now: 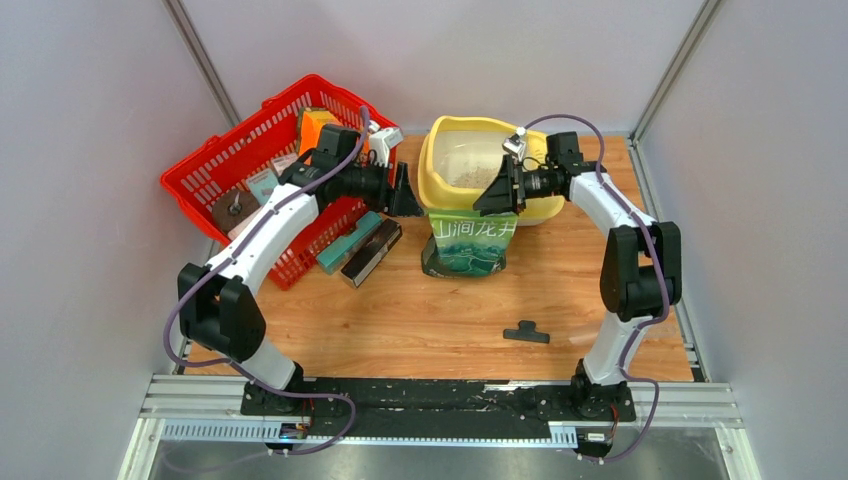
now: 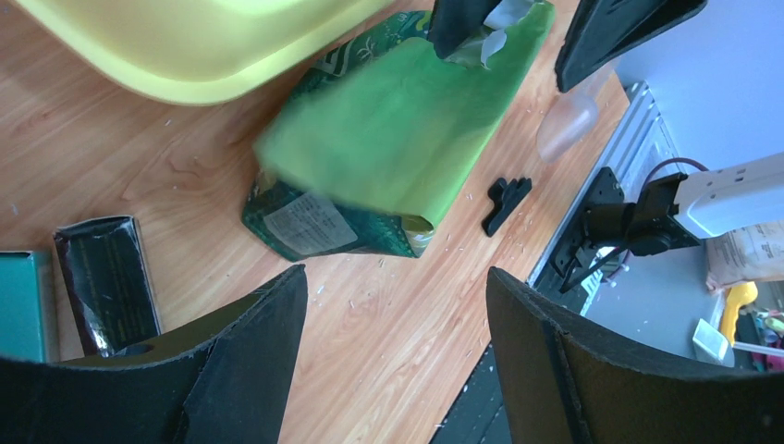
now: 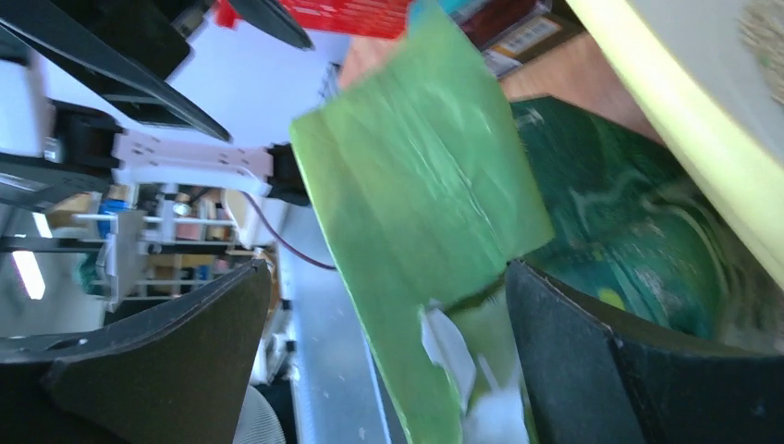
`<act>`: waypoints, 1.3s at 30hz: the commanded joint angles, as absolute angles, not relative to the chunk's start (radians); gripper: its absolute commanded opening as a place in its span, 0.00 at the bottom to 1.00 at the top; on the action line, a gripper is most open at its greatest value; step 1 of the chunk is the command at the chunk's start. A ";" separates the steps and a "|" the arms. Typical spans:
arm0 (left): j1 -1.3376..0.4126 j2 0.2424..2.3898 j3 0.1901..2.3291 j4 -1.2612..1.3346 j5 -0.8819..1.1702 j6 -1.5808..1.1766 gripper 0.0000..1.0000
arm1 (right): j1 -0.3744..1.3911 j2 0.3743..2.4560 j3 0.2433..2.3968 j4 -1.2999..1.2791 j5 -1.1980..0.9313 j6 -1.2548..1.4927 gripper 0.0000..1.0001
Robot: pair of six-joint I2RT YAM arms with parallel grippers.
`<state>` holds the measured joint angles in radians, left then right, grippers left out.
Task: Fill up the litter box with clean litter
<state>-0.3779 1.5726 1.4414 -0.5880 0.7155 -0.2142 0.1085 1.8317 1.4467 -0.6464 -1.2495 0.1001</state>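
**Item:** litter box [image 1: 430, 180], far centre of bench [image 1: 420, 310], directly behind the upright green bag [image 1: 470, 245].

**Position vs fingers:** L fingers [image 1: 406, 191] are just off the box's L front corner. They are spread wide and grip nothing (wrist view shows only bench and bag past them). R fingers [image 1: 497, 190] are over the box's front rim, also spread wide. The bag's torn top flap lies btwn them. Contact w/ either finger can't be told, as the flap is blurred.

**Appearance:** pale yellow plastic w/ a raised rounded rim and a white inner basin. The clean litter [image 1: 468, 177] is a small beige-grey grainy patch on the basin floor nr the front. The rest of the basin shows white.

**Obscured:** the box's front wall is behind the bag and R fingers, and its R rim is partly behind the R arm. The bag's interior is hidden.

**Also present:** red basket [image 1: 250, 150] far L, w/ a teal box [image 1: 348, 243] and a dark box [image 1: 372, 252] beside it. A black clip [image 1: 527, 331] lies nr the bench front.
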 commanded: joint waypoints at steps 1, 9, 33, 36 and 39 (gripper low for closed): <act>-0.376 1.539 1.431 -0.592 0.706 -0.178 0.79 | 0.127 1.848 1.421 -0.343 -1.433 0.421 1.00; -0.377 1.594 1.427 -0.539 0.759 -0.218 0.81 | 0.127 1.819 1.482 -0.204 -1.499 0.594 1.00; -0.377 1.815 1.528 -0.038 1.035 -0.572 0.08 | 0.042 1.733 1.495 -0.287 -1.336 0.425 1.00; -0.379 1.789 1.516 -0.026 1.068 -0.539 0.00 | 0.009 1.730 1.625 -0.502 -1.177 0.193 1.00; -0.380 1.729 1.473 0.032 1.068 -0.506 0.00 | 0.020 1.704 1.725 -0.823 -0.903 -0.170 1.00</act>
<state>-0.3729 1.8236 1.4834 -0.0940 1.0111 -0.5446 0.0227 1.7802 1.5703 -0.4557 -1.2293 0.3096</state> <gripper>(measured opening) 0.009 0.999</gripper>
